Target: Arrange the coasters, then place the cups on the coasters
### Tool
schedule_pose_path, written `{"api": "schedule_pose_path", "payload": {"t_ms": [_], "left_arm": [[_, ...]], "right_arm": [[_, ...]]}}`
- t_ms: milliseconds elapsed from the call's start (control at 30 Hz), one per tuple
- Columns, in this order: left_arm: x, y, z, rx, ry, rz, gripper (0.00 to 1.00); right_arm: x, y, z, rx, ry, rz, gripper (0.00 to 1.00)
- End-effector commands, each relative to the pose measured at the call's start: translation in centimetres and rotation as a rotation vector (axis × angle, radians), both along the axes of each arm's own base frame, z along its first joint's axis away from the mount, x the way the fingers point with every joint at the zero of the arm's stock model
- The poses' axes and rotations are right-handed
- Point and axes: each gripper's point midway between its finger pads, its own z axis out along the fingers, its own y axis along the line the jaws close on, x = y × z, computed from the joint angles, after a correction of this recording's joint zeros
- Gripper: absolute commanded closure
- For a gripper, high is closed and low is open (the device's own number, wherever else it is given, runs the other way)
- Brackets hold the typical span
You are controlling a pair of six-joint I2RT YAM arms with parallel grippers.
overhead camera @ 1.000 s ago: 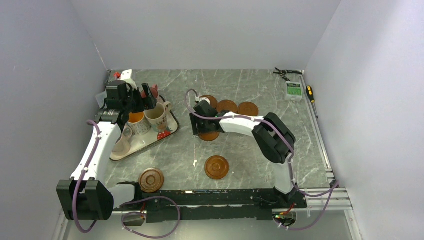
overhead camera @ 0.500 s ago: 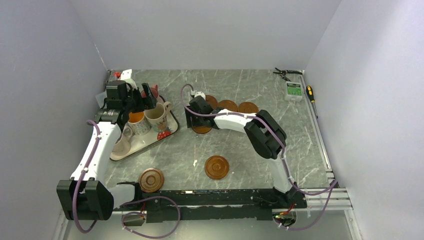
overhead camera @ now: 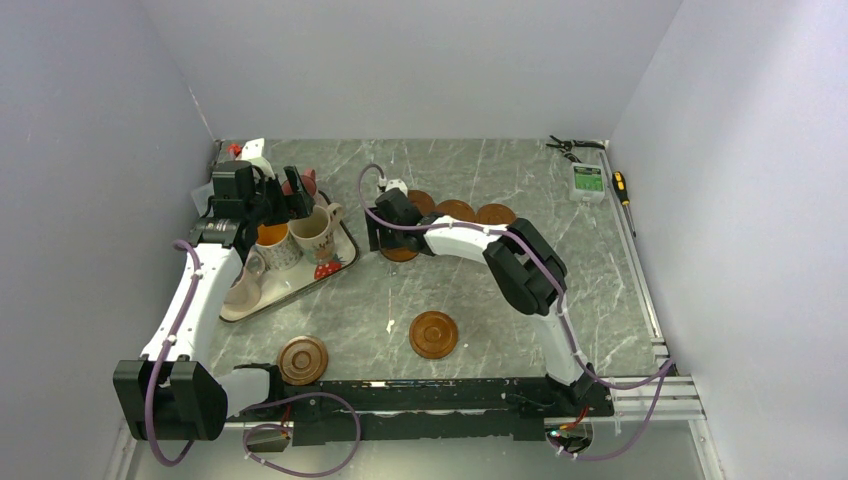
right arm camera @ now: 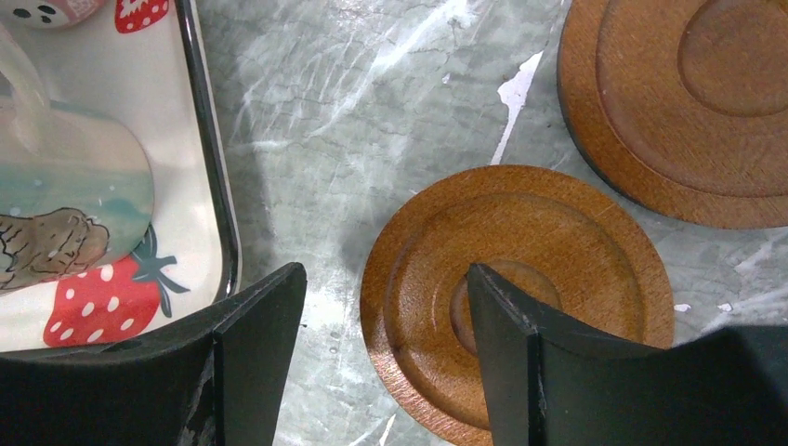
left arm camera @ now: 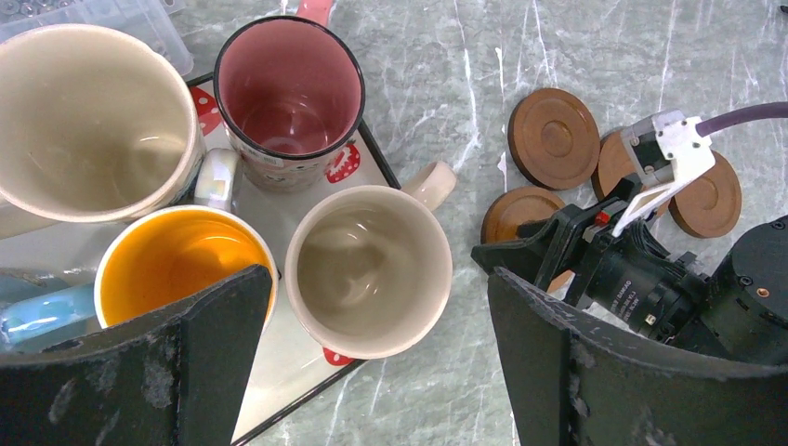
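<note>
Low in frame, two coasters (overhead camera: 434, 334) are left unplaced. Mid-frame, a third coaster (right arm camera: 558, 242) has been slid up-left beside the tray (right arm camera: 209, 139), toward the far row (overhead camera: 455, 211), under the part-open right hand (right arm camera: 383, 307), nothing gripped: arranging is judged unfinished. It lies flat, grooves up, round, no long axis. The left hand (left arm camera: 376, 307) is held wide open over the cups (left arm camera: 367, 269).

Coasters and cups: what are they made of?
The coasters look like wood: matte brown, faint grain, turned ring grooves. The cups look like glazed ceramic: thick rims, glossy insides catching the light. Looks alone can't make it certain.
</note>
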Motion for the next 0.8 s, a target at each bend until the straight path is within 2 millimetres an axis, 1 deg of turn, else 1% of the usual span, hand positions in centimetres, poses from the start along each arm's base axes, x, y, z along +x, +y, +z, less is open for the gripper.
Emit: {"api": "schedule_pose_path", "payload": {"t_ms": [0, 33, 133, 233, 267, 300, 367, 400, 467, 600, 667, 767], "left_arm": [[0.6, -0.4, 2.5, -0.006, -0.065, -0.024, 0.06], [0.6, -0.5, 2.5, -0.006, -0.064, -0.025, 0.06], [0.6, -0.6, 2.4, -0.009, -0.065, -0.033, 0.07], [0.6, -0.7, 2.6, -0.012, -0.07, -0.041, 0.06], [0.5, -0.8, 2.6, -0.013, -0.071, -0.045, 0.07], [0.5, -0.8, 2.8, -0.013, -0.078, -0.047, 0.07], [0.4, -0.8, 2.9, -0.01, -0.085, -0.045, 0.07], [0.4, -0.7, 3.0, -0.008, -0.087, -0.044, 0.07], [0.4, -0.7, 3.0, -0.005, -0.09, -0.043, 0.07], [0.5, -0.4, 2.8, 0.01, -0.098, -0.038, 0.06], [0.5, -0.2, 2.8, 0.022, -0.102, -0.027, 0.07], [0.5, 0.2, 2.9, 0.037, -0.108, -0.015, 0.06]], "right_arm": [[-0.2, 0.5, 0.3, 0.007, 0.013, 0.048, 0.29], [-0.5, 0.7, 1.2, 0.019, 0.009, 0.067, 0.28], [-1.7, 1.5, 5.8, 0.101, -0.041, 0.131, 0.24], [-3.2, 1.7, 10.5, 0.18, -0.1, 0.195, 0.2], [-3.9, 1.7, 11.7, 0.193, -0.124, 0.23, 0.17], [-4.5, 1.5, 12.9, 0.198, -0.146, 0.247, 0.16], [-5.8, 0.6, 13.7, 0.183, -0.164, 0.254, 0.14], [-6.3, 0.1, 13.7, 0.172, -0.161, 0.245, 0.14], [-7.7, -1.3, 12.8, 0.149, -0.125, 0.217, 0.14], [-10.7, -4.4, 9.4, 0.096, -0.025, 0.158, 0.14], [-12.8, -5.6, 7.7, 0.048, 0.025, 0.138, 0.14], [-15.9, -7.5, 5.9, -0.07, 0.061, 0.099, 0.13]]}}
